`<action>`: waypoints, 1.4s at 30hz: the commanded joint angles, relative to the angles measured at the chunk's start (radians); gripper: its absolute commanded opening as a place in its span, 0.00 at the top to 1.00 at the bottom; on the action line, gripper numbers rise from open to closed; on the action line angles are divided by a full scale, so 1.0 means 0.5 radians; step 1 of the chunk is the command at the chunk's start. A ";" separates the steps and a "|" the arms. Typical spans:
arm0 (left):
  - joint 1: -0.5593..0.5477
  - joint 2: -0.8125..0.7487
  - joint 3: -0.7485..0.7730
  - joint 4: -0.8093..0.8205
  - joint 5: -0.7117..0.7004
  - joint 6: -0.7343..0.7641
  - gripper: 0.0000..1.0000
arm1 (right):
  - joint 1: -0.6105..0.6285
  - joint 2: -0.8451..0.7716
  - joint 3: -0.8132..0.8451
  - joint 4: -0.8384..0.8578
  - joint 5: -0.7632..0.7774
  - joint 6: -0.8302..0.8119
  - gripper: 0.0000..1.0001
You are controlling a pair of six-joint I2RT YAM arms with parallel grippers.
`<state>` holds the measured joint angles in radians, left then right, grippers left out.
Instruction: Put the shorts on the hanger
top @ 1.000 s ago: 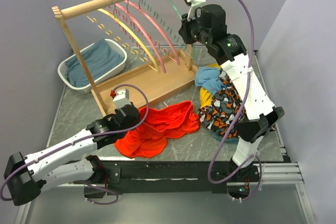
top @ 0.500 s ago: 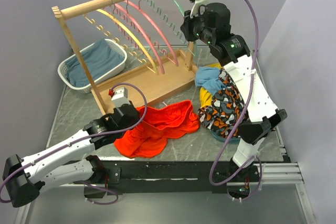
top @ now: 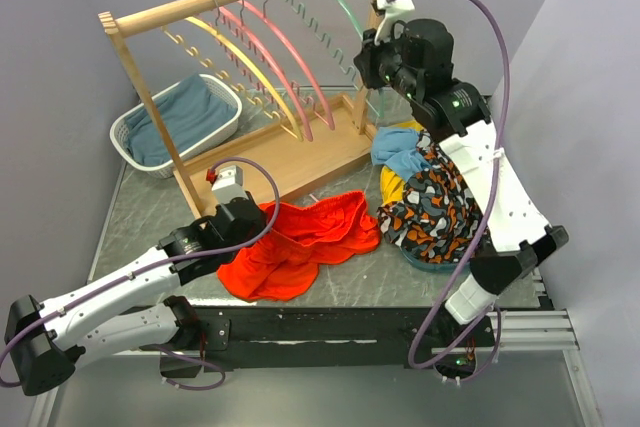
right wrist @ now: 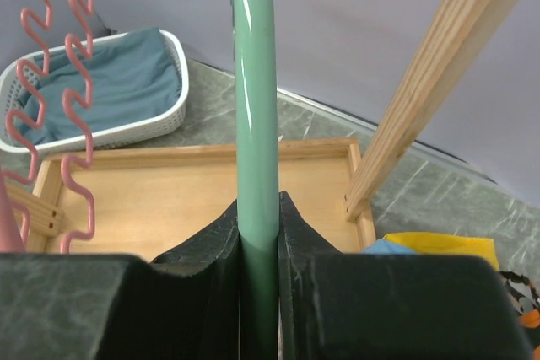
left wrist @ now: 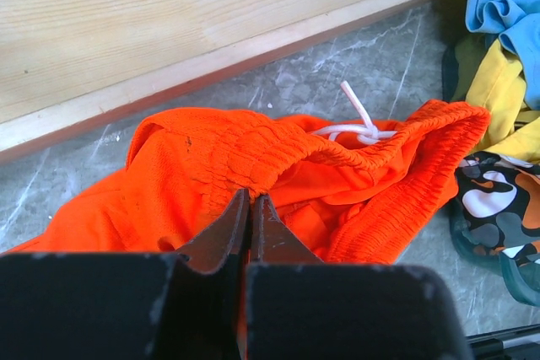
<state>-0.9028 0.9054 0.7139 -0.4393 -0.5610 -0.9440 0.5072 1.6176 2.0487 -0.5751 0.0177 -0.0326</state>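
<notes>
The orange-red shorts point(top: 300, 242) lie crumpled on the table in front of the rack, white drawstring point(left wrist: 359, 124) showing at the waistband. My left gripper point(top: 262, 219) is low over their left side, shut on a fold of the elastic waistband point(left wrist: 251, 198). The mint-green hanger point(top: 343, 5) hangs near the right end of the wooden rail, tilted to the right. My right gripper point(top: 368, 55) is shut on its lower right arm; in the right wrist view the green bar point(right wrist: 256, 82) runs straight up from between the jaws point(right wrist: 259, 208).
The wooden rack point(top: 300, 152) holds pink hangers point(top: 285, 52) and a yellow hanger point(top: 245, 62). A white basket point(top: 125, 132) with blue cloth stands at the back left. A pile of patterned, blue and yellow clothes point(top: 430, 202) lies right of the shorts.
My right arm has swung to the right, pulling the green hanger's lower end with it toward the rack's right post. The left gripper shifted slightly and stays shut on the shorts.
</notes>
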 commanded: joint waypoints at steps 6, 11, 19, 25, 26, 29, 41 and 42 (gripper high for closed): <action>0.005 -0.053 0.069 0.023 -0.010 0.044 0.99 | 0.035 -0.575 -0.498 0.408 0.139 0.120 1.00; 0.005 -0.047 0.075 0.007 -0.041 0.020 0.99 | 0.035 -0.793 -0.716 0.396 0.198 0.200 1.00; 0.008 -0.062 0.057 -0.026 -0.127 -0.039 0.99 | 0.041 -1.345 -1.170 0.086 0.449 0.458 1.00; 0.017 -0.096 0.039 -0.076 -0.210 -0.112 0.99 | 0.084 -1.897 -1.734 -0.273 0.290 0.746 1.00; 0.020 -0.093 0.036 -0.079 -0.213 -0.118 0.99 | 0.102 -1.952 -1.869 -0.325 0.220 0.798 1.00; 0.035 -0.068 0.032 -0.091 -0.228 -0.131 0.99 | 0.185 -2.182 -2.096 -0.384 0.060 0.853 1.00; 0.075 0.024 0.048 -0.091 -0.249 -0.149 0.99 | 0.639 -2.251 -2.156 -0.675 -0.137 0.881 1.00; 0.081 0.030 0.051 -0.088 -0.246 -0.158 0.99 | 0.661 -2.244 -2.137 -0.706 -0.085 0.878 1.00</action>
<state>-0.8753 0.9154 0.7128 -0.4938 -0.6533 -1.0107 0.8017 0.4934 0.9237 -0.9215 -0.0391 0.4011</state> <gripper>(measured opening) 0.030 0.204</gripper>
